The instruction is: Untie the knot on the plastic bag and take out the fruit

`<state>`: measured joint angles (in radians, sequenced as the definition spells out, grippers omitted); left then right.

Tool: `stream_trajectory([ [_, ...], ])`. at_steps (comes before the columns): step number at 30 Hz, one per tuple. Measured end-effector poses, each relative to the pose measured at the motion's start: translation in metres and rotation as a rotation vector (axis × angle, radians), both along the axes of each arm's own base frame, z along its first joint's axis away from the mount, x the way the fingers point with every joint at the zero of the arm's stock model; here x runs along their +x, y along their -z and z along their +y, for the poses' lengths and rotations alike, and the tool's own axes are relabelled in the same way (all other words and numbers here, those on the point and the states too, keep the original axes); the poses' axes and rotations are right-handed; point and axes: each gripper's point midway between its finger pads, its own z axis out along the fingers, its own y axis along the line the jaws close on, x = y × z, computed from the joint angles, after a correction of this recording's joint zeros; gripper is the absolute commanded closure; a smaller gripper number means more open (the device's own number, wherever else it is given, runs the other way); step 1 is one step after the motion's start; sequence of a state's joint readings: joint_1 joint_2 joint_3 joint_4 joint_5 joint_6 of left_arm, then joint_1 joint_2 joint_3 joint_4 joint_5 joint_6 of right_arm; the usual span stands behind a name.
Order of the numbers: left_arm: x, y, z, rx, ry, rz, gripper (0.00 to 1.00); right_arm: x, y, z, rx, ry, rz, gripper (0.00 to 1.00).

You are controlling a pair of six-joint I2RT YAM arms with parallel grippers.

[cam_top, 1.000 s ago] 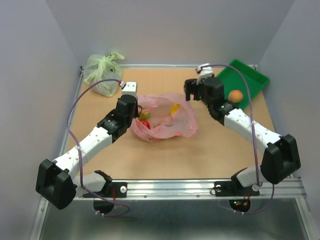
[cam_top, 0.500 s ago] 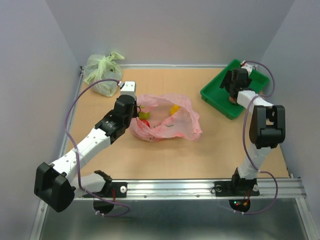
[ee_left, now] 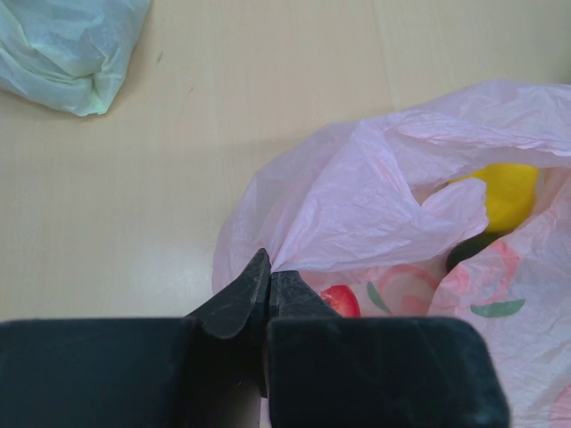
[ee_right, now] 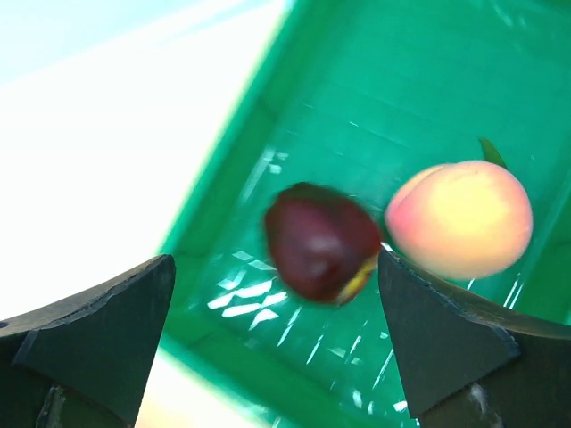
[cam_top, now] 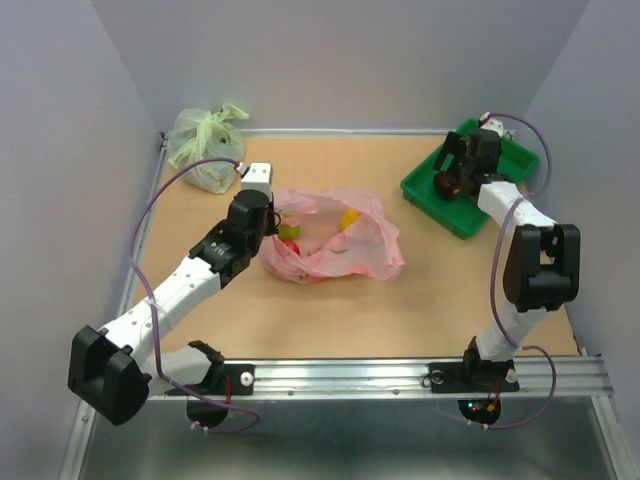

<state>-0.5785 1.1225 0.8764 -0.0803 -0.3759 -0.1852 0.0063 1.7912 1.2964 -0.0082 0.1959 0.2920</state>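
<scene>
1. The left gripper (ee_left: 268, 275) is closed, pinching a fold of the pink plastic bag (ee_left: 375, 196) at its left rim.
2. The right gripper (ee_right: 275, 260) is spread wide and holds nothing, poised above the green tray (ee_right: 375, 80).
3. Below it, inside the tray, sit a dark purple fruit (ee_right: 319, 241), which is blurred, and a peach-coloured fruit (ee_right: 461, 218) just beside it.
4. The bag lies mid-table (cam_top: 330, 300) with its mouth gaping. No knot shows, so the untying looks done.
5. A yellow fruit (ee_left: 508, 192), a red fruit (ee_left: 339, 299) and a dark green fruit (ee_left: 468, 251) sit inside the bag. By that count, emptying is partly done, with at least three to lift out.
6. The left arm stretches diagonally from its near-left base to the bag. The right arm stands folded at the elbow, its forearm reaching to the far right corner.
</scene>
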Motion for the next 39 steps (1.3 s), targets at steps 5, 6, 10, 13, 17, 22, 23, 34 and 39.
stream_trajectory([
  [5,0.0,0.0,-0.002,-0.006,0.011,0.004,1.0,-0.026,-0.076,0.039,0.026,-0.166,-0.148,0.01],
  [6,0.0,0.0,-0.002,-0.008,0.016,0.005,1.0,-0.032,-0.09,0.054,0.024,-0.215,-0.179,0.03],
  [10,-0.001,0.001,-0.005,-0.014,0.029,0.008,1.0,-0.06,-0.127,0.132,0.036,-0.452,-0.259,0.1],
  [13,-0.001,0.001,-0.006,-0.017,0.036,0.01,1.0,-0.093,-0.134,0.206,0.057,-0.668,-0.276,0.16],
  [17,-0.002,0.001,-0.007,-0.019,0.042,0.011,1.0,-0.142,-0.125,0.288,0.078,-0.916,-0.245,0.2],
  [22,-0.002,0.001,-0.008,-0.021,0.046,0.012,1.0,-0.192,-0.084,0.354,0.069,-1.137,-0.142,0.26],
  [23,-0.002,0.001,-0.008,-0.021,0.046,0.012,1.0,-0.195,-0.071,0.358,0.06,-1.149,-0.107,0.27],
  [34,-0.002,0.001,-0.009,-0.024,0.052,0.013,1.0,-0.161,0.037,0.316,-0.192,-0.914,0.119,0.31],
  [39,-0.002,0.001,-0.009,-0.025,0.052,0.011,1.0,-0.137,0.037,0.293,-0.326,-0.779,0.106,0.31],
])
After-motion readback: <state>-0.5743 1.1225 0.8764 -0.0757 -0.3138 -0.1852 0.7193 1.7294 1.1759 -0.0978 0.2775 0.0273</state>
